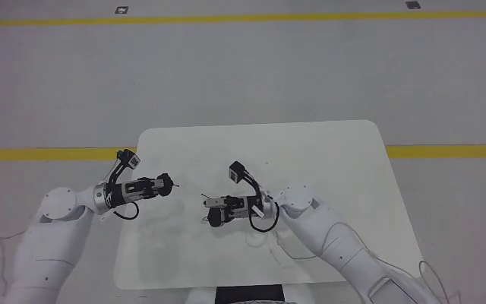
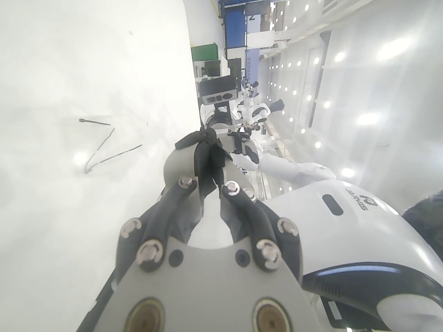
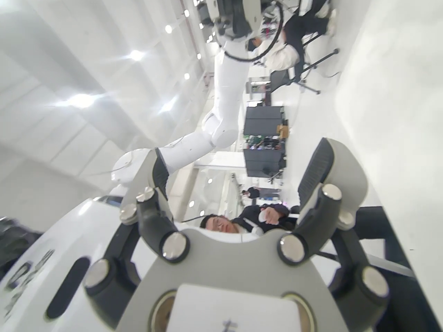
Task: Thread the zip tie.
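Observation:
A thin black zip tie (image 2: 100, 143), bent in a zigzag, lies flat on the white table (image 1: 319, 152). My left gripper (image 2: 207, 150) hovers over the left part of the table, shut, with black wrapping bunched at its fingertips; I cannot make out anything held between them. In the top view the left gripper (image 1: 168, 184) points toward the right gripper (image 1: 206, 210), a short gap apart near the table's middle. My right gripper (image 3: 238, 164) is open, its ribbed pads (image 3: 316, 171) wide apart with nothing between them.
The table's bare white surface stretches away behind and to the right of both arms. Its front edge (image 1: 228, 283) runs close under the arms. A yellow floor line (image 1: 68, 153) passes behind the table.

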Tool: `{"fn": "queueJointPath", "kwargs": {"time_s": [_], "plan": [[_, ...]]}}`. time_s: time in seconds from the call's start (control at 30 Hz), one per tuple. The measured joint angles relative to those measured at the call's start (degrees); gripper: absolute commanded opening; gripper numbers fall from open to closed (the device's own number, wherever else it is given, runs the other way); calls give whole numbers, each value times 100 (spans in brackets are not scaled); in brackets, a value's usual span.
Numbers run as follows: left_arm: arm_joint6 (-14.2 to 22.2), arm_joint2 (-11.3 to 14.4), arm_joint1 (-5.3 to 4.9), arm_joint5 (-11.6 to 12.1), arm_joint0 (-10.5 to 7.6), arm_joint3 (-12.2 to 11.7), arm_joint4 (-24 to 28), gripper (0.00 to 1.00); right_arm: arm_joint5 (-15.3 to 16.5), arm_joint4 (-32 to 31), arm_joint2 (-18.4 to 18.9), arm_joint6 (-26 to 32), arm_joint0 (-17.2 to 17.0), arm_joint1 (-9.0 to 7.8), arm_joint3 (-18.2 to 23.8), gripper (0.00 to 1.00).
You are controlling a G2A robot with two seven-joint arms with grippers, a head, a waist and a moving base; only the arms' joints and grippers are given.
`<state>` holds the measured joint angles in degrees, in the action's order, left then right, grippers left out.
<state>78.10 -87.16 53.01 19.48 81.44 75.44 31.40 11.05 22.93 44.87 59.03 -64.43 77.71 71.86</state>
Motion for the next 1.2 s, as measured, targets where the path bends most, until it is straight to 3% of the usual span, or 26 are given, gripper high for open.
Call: {"fn": "queueJointPath", "kwargs": {"time_s": [0.13,0.23,0.5,0.57,0.8,0.9,1.2], "plan": [[0,0,0,0,0,0,0,0,-769,-1358,69,-799,-91,-131,747,100],[0,0,0,0,0,0,0,0,-1376,-2204,50,-1030,-175,-212,1286,100],[0,0,0,0,0,0,0,0,-2669,-4190,-378,-974,-321,-333,2262,100],[0,0,0,0,0,0,0,0,-2730,-4421,-413,-955,-318,-338,2286,100],[0,0,0,0,0,0,0,0,-2710,-4295,-405,-959,-317,-336,2278,100],[-167,23,-1,-8,39,98,-76,0,-2710,-4296,-405,-959,-317,-336,2278,100],[-70,-535,-96,0,313,214,128,0,-2710,-4296,-405,-959,-317,-336,2278,100]]}}
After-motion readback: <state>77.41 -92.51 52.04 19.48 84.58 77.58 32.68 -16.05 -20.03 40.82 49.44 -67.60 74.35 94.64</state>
